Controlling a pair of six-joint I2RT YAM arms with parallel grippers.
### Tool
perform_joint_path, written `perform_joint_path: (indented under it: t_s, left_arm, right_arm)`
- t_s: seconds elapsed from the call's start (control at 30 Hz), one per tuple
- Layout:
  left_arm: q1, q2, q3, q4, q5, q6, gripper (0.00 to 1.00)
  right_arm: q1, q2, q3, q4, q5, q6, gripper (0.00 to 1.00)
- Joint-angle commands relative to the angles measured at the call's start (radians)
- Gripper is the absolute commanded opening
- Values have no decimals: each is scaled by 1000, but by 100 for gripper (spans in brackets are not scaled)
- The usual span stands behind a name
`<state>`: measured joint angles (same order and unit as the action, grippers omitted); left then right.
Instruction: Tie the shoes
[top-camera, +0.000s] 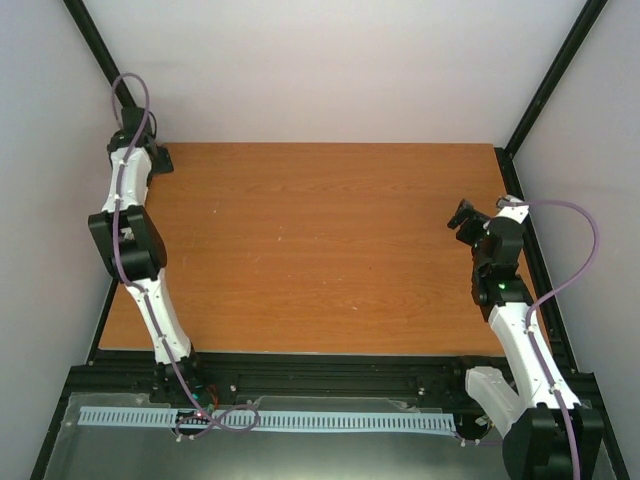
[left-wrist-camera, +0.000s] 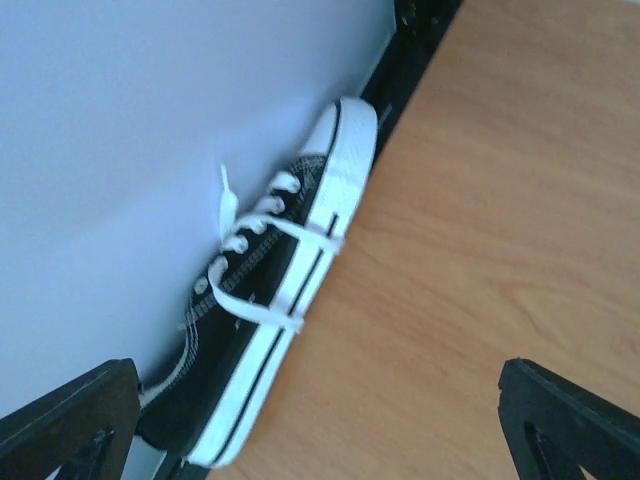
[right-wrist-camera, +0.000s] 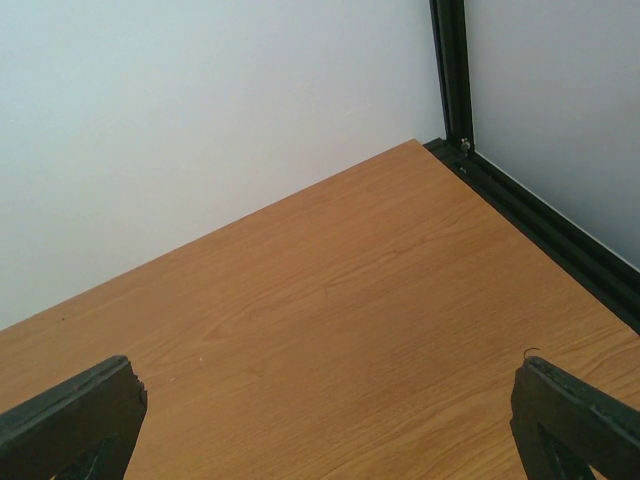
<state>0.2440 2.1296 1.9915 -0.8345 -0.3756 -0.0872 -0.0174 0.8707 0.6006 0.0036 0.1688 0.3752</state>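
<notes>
Barely begun, judging by the lie of things. Seen in the left wrist view only: the shoe, a single black canvas sneaker with white toe cap and white sole rim. Tipped on its side along the left wall at the far-left edge of the desk, heel end nearest the camera. Threaded through the eyelets but not tied: white laces, with two loose strands draped across the sole rim and one end sticking up by the wall. No knot, no bow in sight. Impossible to pick out from overhead, under the left arm in that corner.

Spread wide and holding nothing: the left hand, hovering near the heel end. Equally wide and empty: the right hand, over bare wood at the right side of the desk, well apart from the shoe.

Left to do, apparently, everything: righting the shoe, gathering both strands, crossing, looping, cinching.

No brand, label or lettering legible anywhere.
</notes>
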Motion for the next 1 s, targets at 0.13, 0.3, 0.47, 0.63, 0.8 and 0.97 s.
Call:
perform_joint_path:
  t_s: [0.13,0.3,0.47,0.63,0.8,0.97]
  left_arm:
    - [89,43,53,-92,37,-4,100]
    - [109,47,52,-125,99,1,99]
    - [141,92,75,-183,170,-1,88]
    - [156,112,40,-203,146,8,81]
    - [156,83,6,-175,86,6,73]
    - [156,-84,-265,35,60,21,75]
  right_arm:
    - [-1,33,-13,43,14,-7,100]
    - [-1,43,-14,41,6,-4,100]
    - [0,53,-12,38,5,-1,100]
    - [-1,61,-14,42,6,-2,100]
    - [-1,62,-13,44,5,0,100]
    - [-1,59,-16,44,15,-2,100]
